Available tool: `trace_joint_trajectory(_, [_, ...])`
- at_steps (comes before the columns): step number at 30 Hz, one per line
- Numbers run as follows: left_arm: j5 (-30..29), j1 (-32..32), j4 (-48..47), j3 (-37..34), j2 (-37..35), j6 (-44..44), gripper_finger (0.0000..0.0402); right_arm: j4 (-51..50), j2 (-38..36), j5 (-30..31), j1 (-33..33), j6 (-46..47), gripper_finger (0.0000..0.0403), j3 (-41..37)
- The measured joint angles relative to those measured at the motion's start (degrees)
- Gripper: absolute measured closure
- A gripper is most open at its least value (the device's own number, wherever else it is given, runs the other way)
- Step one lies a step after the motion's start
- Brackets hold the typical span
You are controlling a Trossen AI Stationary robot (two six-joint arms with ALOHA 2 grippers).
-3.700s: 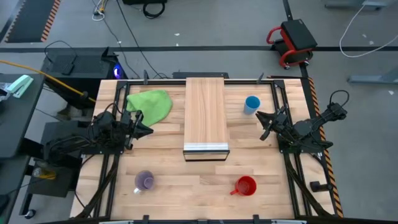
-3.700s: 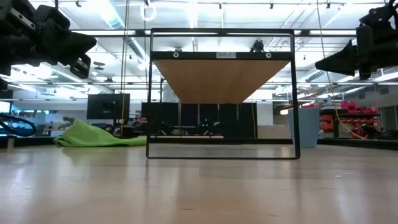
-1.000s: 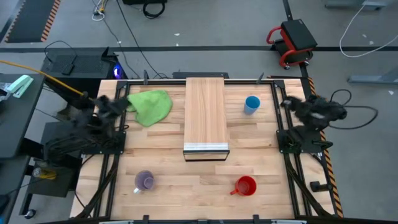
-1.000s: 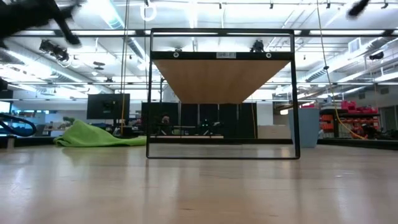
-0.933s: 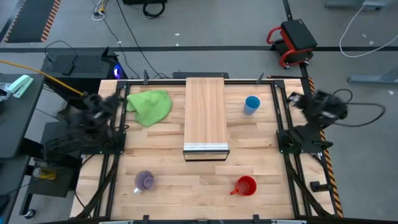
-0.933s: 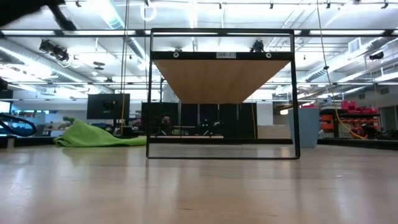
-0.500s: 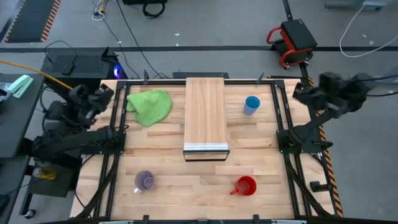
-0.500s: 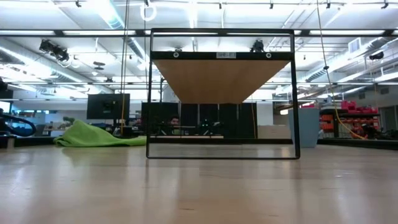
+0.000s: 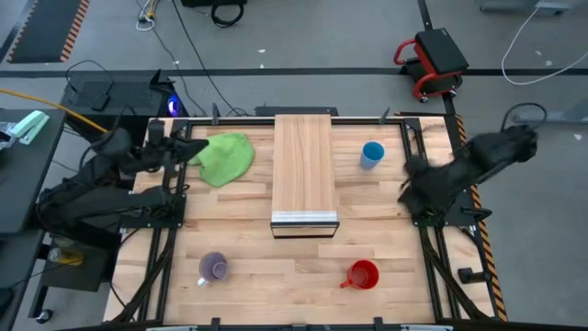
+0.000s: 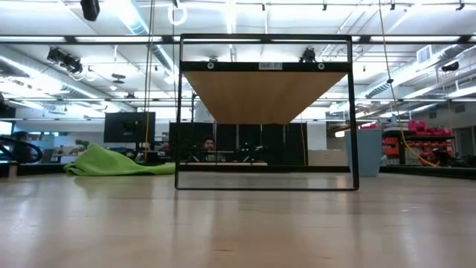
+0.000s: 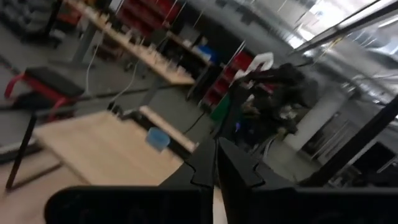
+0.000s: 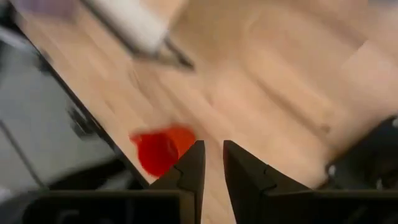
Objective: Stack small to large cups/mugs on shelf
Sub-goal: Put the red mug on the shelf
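Both arms have swung inward since a moment ago — the left end effector [image 9: 197,147], fingers nearly together, now over the green cloth [image 9: 223,156]. The shelf [image 9: 304,175] runs lengthwise mid-desk, metal edge frontward. Right end effector [image 9: 407,175], slightly parted, holds nothing.

Industrial workshop: red parts racks [image 11: 245,68]

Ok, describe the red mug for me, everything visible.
The glossy red mug with a side handle stands upright on the light-wood tabletop, mouth up, in the near right area, in front of the raised wooden shelf. Its handle points toward the pale purple mug. Nothing touches it; both arms are well away.
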Motion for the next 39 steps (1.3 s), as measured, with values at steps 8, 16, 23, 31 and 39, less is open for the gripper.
trace_joint_trajectory(8, [0.03, -2.96, -5.85, 0.02, 3.04, 1.16, 0.0383, 3.2, 15.54, -0.29, 13.79, 13.67, 0.0337, -0.9])
trace_joint_trajectory(16, [-0.01, -6.67, -9.65, 0.02, 4.65, 4.1, 0.0372, 11.19, 25.09, 1.16, 17.66, 29.05, 0.0337, -0.92])
trace_joint_trajectory(23, [-0.04, -8.64, -12.78, 0.02, 4.95, 4.57, 0.038, 17.23, 30.62, 1.15, 17.4, 31.77, 0.0337, -0.92])
trace_joint_trajectory(31, [-0.57, -9.51, -13.53, 0.02, 4.93, 4.15, 0.0373, 8.8, 32.97, 1.36, 17.38, 33.14, 0.0334, -1.0])
trace_joint_trajectory(39, [-0.91, -9.51, -13.57, 0.02, 4.93, 4.15, 0.0379, 18.34, 32.7, 2.24, 16.82, 31.17, 0.0316, -6.54])
